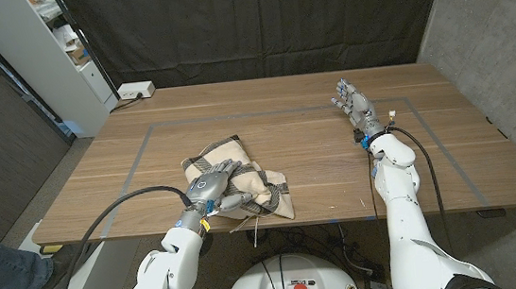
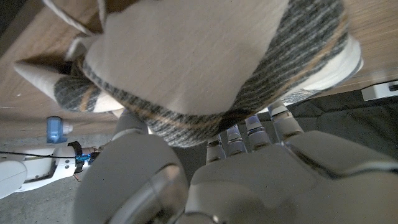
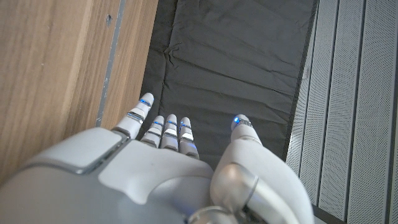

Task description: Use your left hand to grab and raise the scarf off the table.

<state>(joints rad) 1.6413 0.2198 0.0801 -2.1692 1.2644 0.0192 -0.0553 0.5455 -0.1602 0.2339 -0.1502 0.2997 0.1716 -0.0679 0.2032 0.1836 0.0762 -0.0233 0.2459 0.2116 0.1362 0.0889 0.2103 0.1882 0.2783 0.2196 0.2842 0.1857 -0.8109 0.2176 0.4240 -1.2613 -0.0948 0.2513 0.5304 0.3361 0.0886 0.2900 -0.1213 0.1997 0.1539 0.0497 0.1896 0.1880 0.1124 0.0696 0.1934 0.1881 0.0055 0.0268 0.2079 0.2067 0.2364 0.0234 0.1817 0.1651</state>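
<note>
The left hand point(image 1: 213, 187) lies on the scarf point(image 1: 252, 178), fingers point(image 2: 249, 134) open on its cloth.

A wooden bench point(image 1: 263, 101) is marked with a rectangle of grey tape point(image 1: 140, 154). A crumpled cream scarf with grey stripes point(image 1: 247, 179) is seen lying on it at about 7 o'clock, near the front edge.

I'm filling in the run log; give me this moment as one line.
phase: pre-grasp | left hand: on scarf, fingers in folds | scarf: on table | right hand: open, idle
</note>
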